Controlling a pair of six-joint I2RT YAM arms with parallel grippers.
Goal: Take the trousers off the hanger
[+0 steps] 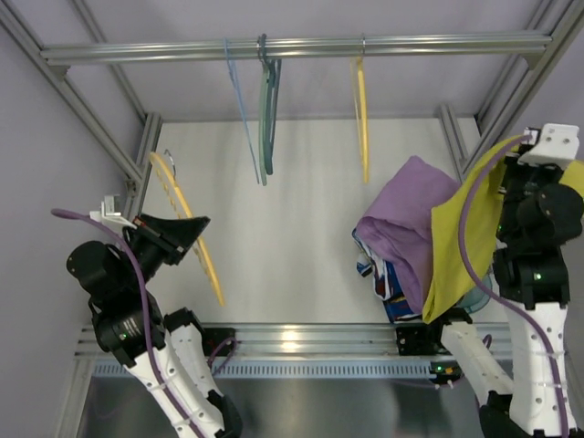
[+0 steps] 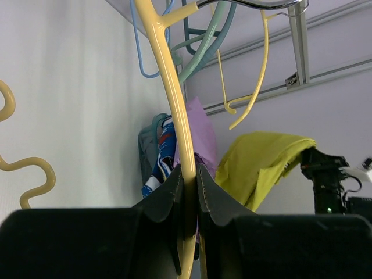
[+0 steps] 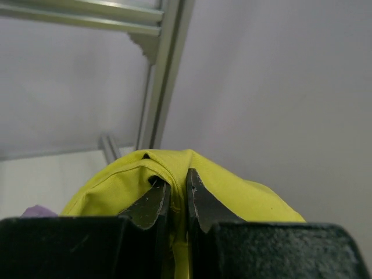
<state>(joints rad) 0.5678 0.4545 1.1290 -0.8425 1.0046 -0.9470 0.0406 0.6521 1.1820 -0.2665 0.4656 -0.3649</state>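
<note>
My left gripper (image 1: 187, 235) is shut on the yellow ridged hanger (image 1: 196, 237) and holds it above the table at the left. In the left wrist view the hanger bar (image 2: 173, 99) runs up from between my closed fingers (image 2: 187, 170), and nothing hangs on it. The mustard-yellow trousers (image 1: 456, 246) hang at the far right, well apart from the hanger. My right gripper (image 1: 516, 169) holds them up. In the right wrist view it (image 3: 177, 174) is shut on a fold of the trousers (image 3: 238, 195), which drape over both fingers. They also show in the left wrist view (image 2: 261, 163).
A purple garment (image 1: 411, 214) and a blue patterned cloth (image 1: 392, 292) lie heaped beside the trousers. The top rail (image 1: 301, 46) carries a light blue hanger (image 1: 242, 109), a dark teal hanger (image 1: 266, 119) and a plain yellow hanger (image 1: 362, 119). Metal frame posts stand on both sides.
</note>
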